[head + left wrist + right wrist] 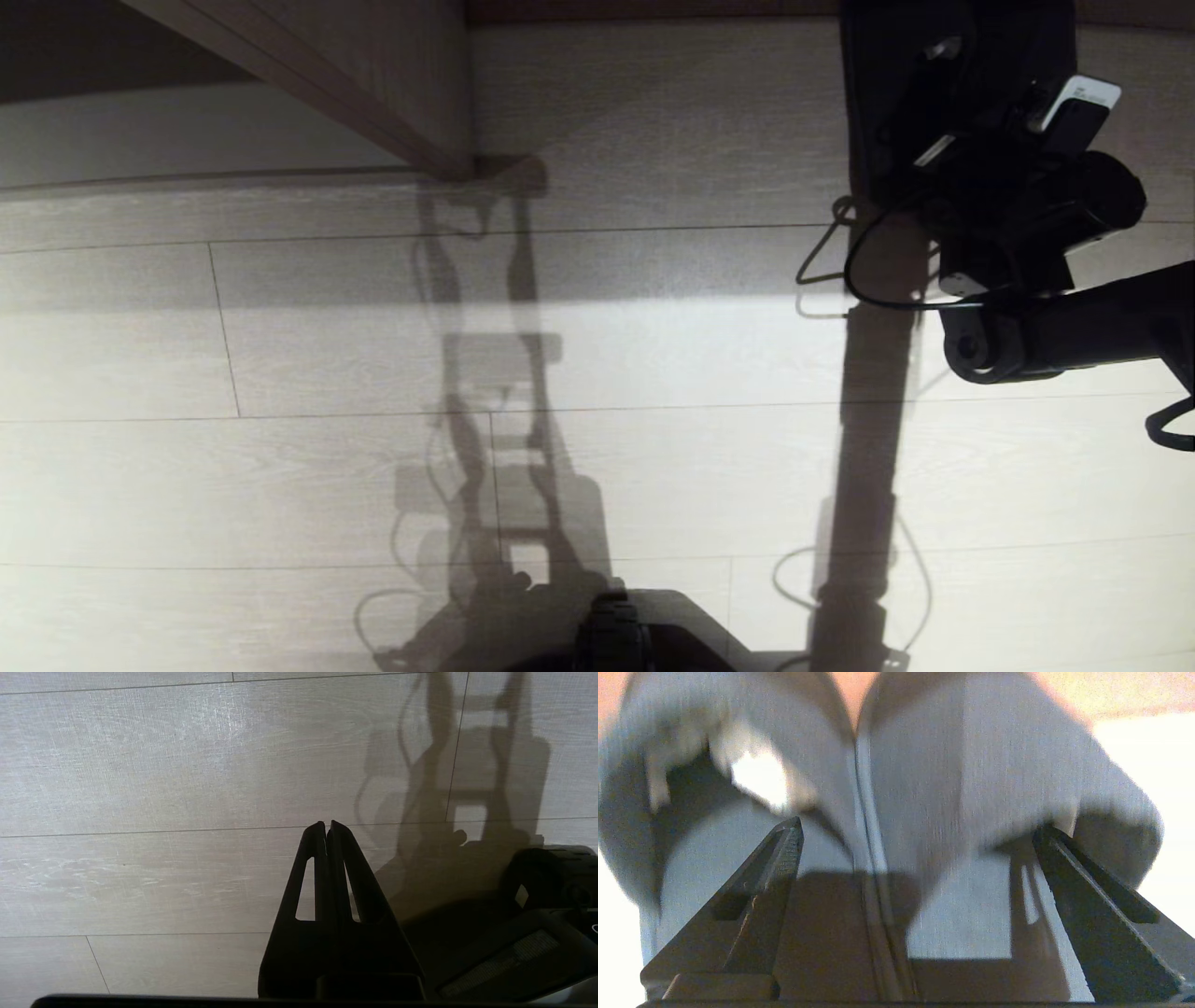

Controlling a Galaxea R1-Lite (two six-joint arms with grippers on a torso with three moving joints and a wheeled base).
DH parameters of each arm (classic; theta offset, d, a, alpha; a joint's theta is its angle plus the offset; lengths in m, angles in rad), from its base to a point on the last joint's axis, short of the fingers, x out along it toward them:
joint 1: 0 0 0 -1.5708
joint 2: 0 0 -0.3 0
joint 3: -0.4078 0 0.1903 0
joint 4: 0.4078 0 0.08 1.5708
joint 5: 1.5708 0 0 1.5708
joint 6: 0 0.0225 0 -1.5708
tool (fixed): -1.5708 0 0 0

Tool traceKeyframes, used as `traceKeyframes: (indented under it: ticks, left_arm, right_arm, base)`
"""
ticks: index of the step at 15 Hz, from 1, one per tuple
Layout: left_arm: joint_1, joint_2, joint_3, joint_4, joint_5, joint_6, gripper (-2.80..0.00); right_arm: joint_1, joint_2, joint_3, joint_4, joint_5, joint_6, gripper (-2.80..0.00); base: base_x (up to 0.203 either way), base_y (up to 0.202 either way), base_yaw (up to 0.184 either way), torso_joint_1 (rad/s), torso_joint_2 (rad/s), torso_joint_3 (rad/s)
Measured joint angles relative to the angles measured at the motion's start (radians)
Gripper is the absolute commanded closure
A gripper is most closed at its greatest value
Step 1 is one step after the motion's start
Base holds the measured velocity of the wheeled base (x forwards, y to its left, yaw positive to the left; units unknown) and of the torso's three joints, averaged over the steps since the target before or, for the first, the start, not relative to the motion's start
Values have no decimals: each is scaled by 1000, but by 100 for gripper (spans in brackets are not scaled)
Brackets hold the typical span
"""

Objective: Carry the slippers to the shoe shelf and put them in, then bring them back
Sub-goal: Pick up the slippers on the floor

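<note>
Right now the right pincer point(915, 833) stands wide apart with the slippers point(896, 765) filling the space just ahead of its fingertips, which flank the pair without yet pinching it. In the head view the right arm point(1018, 215) reaches toward the dark upper right corner, where the slippers cannot be made out. They lie side by side and touching, with a seam running straight away from the wrist; their long axes seem to follow that line, though blur hides which end is the toe. A good grasp probably means easing further in, keeping the seam centred, then squeezing both together. The left pincer point(327, 826) hangs pressed together over bare floor point(140, 765), holding nothing.
</note>
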Motion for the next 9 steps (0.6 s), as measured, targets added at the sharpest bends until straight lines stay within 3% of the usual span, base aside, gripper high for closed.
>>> traceKeyframes:
  ticks: [9]
  left_arm:
    - [0,0,0,0,0,0,0]
  right_arm:
    - [0,43,-73,7,-2,-7,-280]
  base:
    - [0,0,0,0,0,0]
